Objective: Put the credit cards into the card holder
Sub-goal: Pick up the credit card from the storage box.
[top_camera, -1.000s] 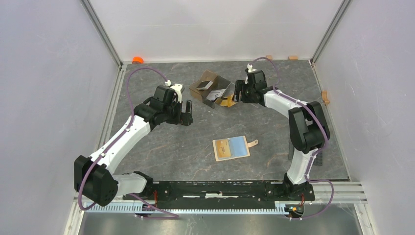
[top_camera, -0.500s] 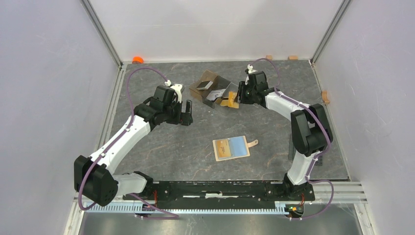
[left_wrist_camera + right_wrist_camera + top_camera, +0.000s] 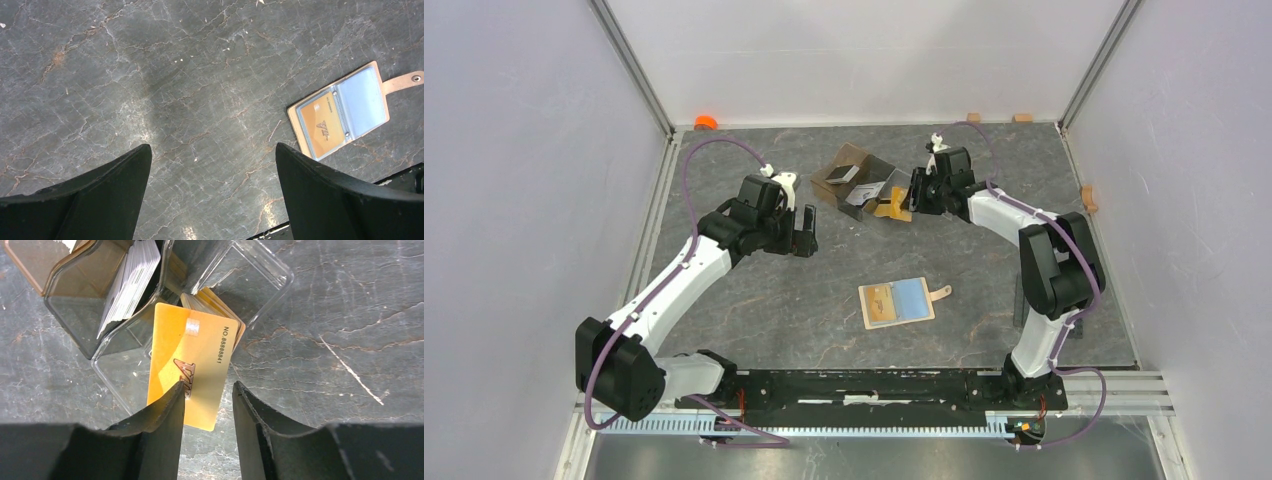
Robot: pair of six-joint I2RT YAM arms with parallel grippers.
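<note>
The tan card holder lies open on the table's middle, an orange-gold card in its left pocket; it also shows in the left wrist view. My right gripper is at the clear brown-tinted divided box. In the right wrist view its jaws stand a little apart around the lower edge of an orange-gold credit card that leans out of the box, without clamping it. More orange cards lie behind it, and silver-grey cards stand in another compartment. My left gripper is open and empty above bare table.
An orange object sits at the back left corner. Small wooden blocks lie along the back edge and one by the right wall. Metal rails border the table on both sides.
My right gripper has edged slightly away from the box. The left arm and the card holder have not moved.
</note>
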